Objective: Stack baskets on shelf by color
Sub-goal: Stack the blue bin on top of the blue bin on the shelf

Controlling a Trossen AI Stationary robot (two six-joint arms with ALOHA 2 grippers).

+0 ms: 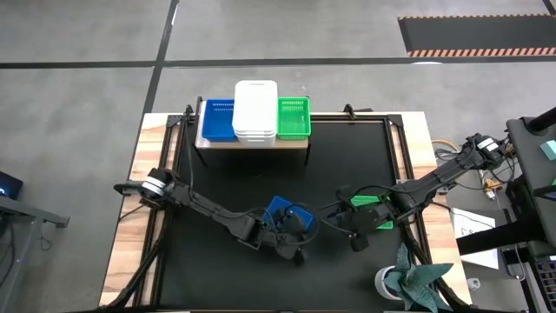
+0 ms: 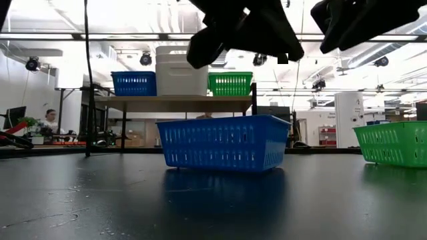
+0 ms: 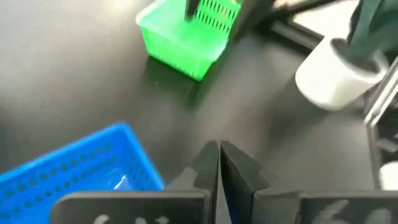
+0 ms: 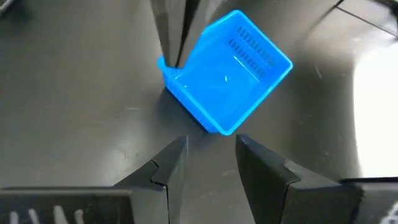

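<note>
On the wood-top shelf (image 1: 252, 143) at the table's far edge stand a blue basket (image 1: 217, 120), a stack of white baskets (image 1: 255, 110) and a green basket (image 1: 294, 117). Another blue basket (image 1: 280, 209) rests on its base on the black table, and a green basket (image 1: 373, 210) rests to its right. My left gripper (image 3: 219, 163) is shut and empty, above the table beside the blue basket's near corner (image 4: 165, 62). My right gripper (image 4: 208, 155) is open and empty, between the two table baskets, pointing at the blue one (image 4: 227, 74).
A white pot (image 1: 393, 282) with a teal-green leafy plant in it stands near the table's near right corner; it also shows in the left wrist view (image 3: 333, 74). The table has wooden side strips (image 1: 130, 217). Bare black tabletop (image 1: 261, 174) lies between the shelf and the loose baskets.
</note>
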